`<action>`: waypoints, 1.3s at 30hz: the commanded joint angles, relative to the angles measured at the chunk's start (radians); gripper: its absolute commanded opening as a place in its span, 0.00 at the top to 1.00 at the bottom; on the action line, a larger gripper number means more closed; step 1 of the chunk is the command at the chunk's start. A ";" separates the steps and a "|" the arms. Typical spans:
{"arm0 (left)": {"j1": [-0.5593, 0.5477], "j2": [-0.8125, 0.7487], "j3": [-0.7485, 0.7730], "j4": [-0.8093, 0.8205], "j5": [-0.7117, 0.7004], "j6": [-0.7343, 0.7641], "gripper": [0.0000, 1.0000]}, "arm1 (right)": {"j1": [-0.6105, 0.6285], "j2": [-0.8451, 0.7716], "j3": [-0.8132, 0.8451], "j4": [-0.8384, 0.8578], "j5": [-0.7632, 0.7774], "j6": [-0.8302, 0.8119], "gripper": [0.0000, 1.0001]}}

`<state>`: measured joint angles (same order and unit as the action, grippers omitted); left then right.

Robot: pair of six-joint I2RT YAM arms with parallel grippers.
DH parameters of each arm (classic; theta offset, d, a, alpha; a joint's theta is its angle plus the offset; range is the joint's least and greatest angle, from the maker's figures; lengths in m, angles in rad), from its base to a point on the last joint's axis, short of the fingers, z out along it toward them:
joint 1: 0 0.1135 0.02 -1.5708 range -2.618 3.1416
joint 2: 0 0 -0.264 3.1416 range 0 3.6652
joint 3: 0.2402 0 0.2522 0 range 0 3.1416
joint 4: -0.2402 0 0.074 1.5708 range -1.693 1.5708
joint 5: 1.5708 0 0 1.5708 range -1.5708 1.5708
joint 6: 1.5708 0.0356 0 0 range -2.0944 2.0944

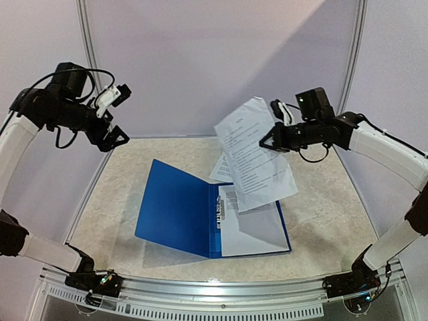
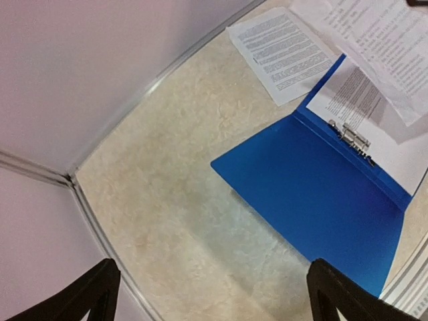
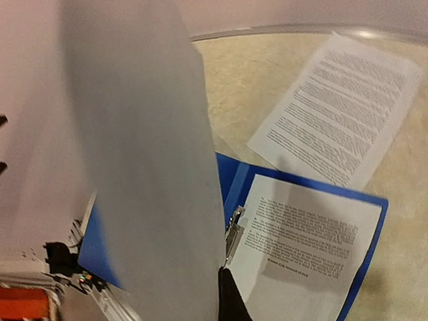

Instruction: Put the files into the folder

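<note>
The blue folder [image 1: 177, 210] lies open on the table, its metal clip [image 1: 220, 210] at the spine. One printed file [image 1: 253, 234] rests on its right half. A second file [image 1: 221, 170] lies flat on the table just behind the folder. My right gripper [image 1: 269, 142] is shut on the edge of a third file [image 1: 254, 157], which hangs tilted in the air above the folder's right half. In the right wrist view that sheet [image 3: 134, 167] fills the left side beside my dark finger [image 3: 231, 301]. My left gripper [image 1: 115, 137] is raised at the far left, open and holding nothing.
White booth walls [image 1: 200, 60] close the back and sides, with a metal frame rail [image 1: 200, 284] along the near edge. In the left wrist view the folder [image 2: 321, 194] and the table sheet [image 2: 284, 50] sit right of the wall corner [image 2: 70, 180].
</note>
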<state>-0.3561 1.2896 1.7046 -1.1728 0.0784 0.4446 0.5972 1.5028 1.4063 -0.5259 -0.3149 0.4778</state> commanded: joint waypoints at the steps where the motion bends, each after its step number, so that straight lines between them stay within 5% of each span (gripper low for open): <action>1: 0.114 0.036 -0.118 0.118 0.169 -0.250 0.00 | -0.111 -0.060 -0.181 0.063 -0.206 0.275 1.00; 7: 0.147 0.051 -0.335 0.251 0.290 -0.459 0.00 | -0.137 -0.019 -0.250 0.136 -0.292 0.321 1.00; 13: 0.149 0.011 -0.480 0.359 0.275 -0.505 0.00 | -0.142 0.052 -0.298 0.185 -0.317 0.316 1.00; 39: 0.157 0.071 -0.696 0.523 0.409 -0.703 0.11 | -0.153 0.253 -0.482 0.451 -0.354 0.423 1.00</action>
<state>-0.2111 1.3491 1.0290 -0.6903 0.4450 -0.2207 0.4484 1.7420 0.9588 -0.1616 -0.6655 0.8478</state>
